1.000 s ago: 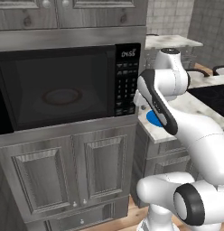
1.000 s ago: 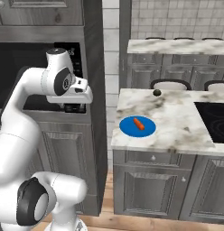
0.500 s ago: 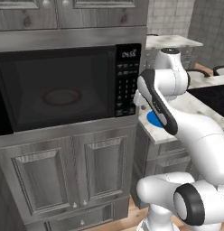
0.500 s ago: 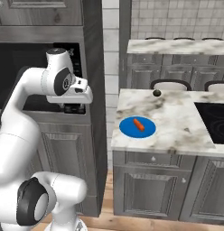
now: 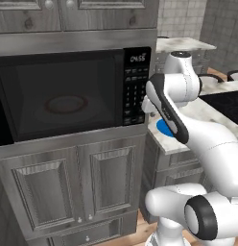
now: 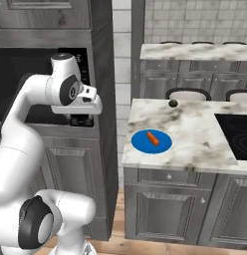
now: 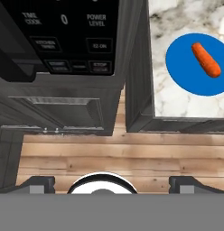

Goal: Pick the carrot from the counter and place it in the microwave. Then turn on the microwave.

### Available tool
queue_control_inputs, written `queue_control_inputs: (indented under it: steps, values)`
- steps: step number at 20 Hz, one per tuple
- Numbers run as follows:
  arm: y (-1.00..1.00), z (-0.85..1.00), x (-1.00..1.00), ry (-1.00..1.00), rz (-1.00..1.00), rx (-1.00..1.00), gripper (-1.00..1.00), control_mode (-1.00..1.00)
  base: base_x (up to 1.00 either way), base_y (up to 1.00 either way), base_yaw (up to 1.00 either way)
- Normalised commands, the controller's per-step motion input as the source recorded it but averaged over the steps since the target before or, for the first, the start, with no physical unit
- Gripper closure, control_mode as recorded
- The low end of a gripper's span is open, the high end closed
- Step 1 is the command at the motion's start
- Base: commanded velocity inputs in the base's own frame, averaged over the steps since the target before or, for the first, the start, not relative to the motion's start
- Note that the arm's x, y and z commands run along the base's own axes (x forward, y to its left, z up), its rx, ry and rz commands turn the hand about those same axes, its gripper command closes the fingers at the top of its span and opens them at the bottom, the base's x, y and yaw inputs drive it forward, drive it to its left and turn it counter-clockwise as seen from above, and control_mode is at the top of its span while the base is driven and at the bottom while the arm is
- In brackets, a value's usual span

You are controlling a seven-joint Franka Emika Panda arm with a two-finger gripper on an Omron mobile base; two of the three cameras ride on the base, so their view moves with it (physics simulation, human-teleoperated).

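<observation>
Standing shut, the microwave (image 5: 68,101) is being seen as the largest item, its dark glass door closed and its keypad panel (image 5: 136,86) on the side nearest the gripper (image 6: 81,120). The gripper is being held just in front of the lower keypad, pointing down, with its jaws spread wide and nothing between them; in the hand view its two dark fingertips (image 7: 39,184) are being shown far apart at the bottom edge. Grey cabinets (image 5: 77,187) are being seen below the microwave, under the hand, over a wood floor (image 7: 123,158).

The counter (image 6: 190,134) is being seen beside the hand, across the tall cabinet's side panel, its marble top lying lower than the gripper. A round blue plate (image 6: 151,142) is being shown on the counter's near corner, the closest item to the hand. The carrot (image 6: 153,138) is lying on that plate, well apart from the fingers. A small dark round object (image 6: 172,103) is resting farther back on the counter.
</observation>
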Motion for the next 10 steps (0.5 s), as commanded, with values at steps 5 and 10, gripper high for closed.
queue_control_inputs:
  steps: [5,10]
  values:
    - [0.0,0.0,0.0,0.0,0.0,0.0,-1.0,1.0,0.26,0.0,0.0]
    - [0.0,0.0,0.0,0.0,0.0,0.0,-1.0,1.0,0.27,0.0,0.0]
